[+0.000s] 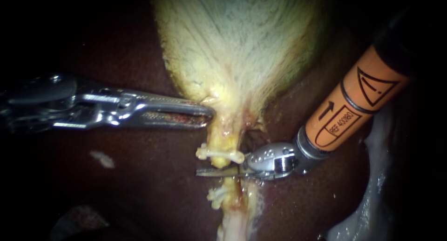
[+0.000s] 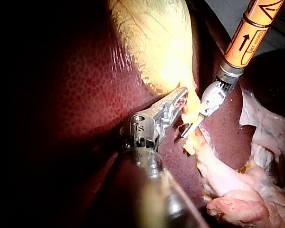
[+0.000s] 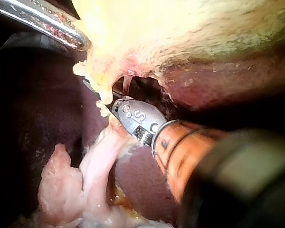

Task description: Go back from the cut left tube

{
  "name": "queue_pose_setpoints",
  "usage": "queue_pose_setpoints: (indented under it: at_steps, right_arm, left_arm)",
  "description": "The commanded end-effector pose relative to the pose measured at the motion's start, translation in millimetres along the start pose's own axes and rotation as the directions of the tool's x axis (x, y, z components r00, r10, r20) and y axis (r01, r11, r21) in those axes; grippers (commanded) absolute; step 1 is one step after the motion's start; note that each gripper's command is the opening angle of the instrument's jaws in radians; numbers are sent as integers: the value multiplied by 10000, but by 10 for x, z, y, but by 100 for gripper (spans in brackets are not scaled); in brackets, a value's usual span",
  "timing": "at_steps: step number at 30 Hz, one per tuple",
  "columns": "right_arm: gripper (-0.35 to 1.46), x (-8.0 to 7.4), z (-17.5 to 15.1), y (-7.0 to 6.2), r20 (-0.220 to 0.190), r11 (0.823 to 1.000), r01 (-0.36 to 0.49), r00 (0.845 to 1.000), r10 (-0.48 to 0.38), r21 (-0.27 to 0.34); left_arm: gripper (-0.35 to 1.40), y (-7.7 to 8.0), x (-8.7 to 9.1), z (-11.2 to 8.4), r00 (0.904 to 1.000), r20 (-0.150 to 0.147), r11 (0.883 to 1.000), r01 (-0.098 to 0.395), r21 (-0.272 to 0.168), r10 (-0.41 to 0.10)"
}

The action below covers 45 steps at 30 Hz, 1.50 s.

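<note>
My left instrument point(image 1: 208, 113) is clamped on the gallbladder's point(image 1: 233, 45) thin end, I think to keep the cut tube point(image 1: 234, 218) still on the liver's point(image 1: 139, 176) middle, while my right instrument's point(image 1: 207, 172) blades lie together between the upper clip point(image 1: 219, 153) and the lower clip point(image 1: 216, 194), with room to back out.

The pale yellow left tube point(image 1: 223, 138) is seen cut across below the gallbladder point(image 1: 233, 45). Its upper stump point(image 1: 222, 161) is crossed by a white clip point(image 1: 219, 153); the lower stump point(image 1: 233, 217) appears clipped too, though poorly seen.
</note>
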Motion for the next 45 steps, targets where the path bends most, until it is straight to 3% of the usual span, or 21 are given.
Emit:
queue_pose_setpoints:
  at_steps: [1,8,11,14,26,33,39,45]
  right_arm:
    - [-35,0,0,0,-1,10000,2,10000,-2,2]
    - [-35,0,0,0,3,9997,-234,9997,234,5]
    - [24,1,0,0,7,9989,-470,9989,470,6]
    - [54,1,0,-1,-21,9983,-587,9983,587,9]
    - [61,-1,-5,-1,-18,9983,-577,9983,577,37]
    - [89,2,-8,-14,-13,9985,-537,9986,537,112]
    - [79,8,-34,-36,-2,9983,-475,9989,475,347]
    - [83,14,-75,-33,-107,9981,-560,9984,563,272]
  left_arm:
    - [-35,0,0,0,10000,0,10000,-4,6,4]
    - [-35,0,0,-1,10000,0,10000,-4,7,4]
    - [-35,0,0,-1,10000,0,10000,-4,8,4]
    - [-35,0,0,-1,10000,-1,10000,-5,9,5]
    - [-35,0,0,-2,10000,-2,10000,-5,11,5]
    - [-35,0,0,-2,10000,-3,10000,-6,14,6]
    - [-35,2,1,-2,10000,2,10000,-7,-12,7]
    - [-35,3,1,-2,10000,1,10000,-7,-9,7]
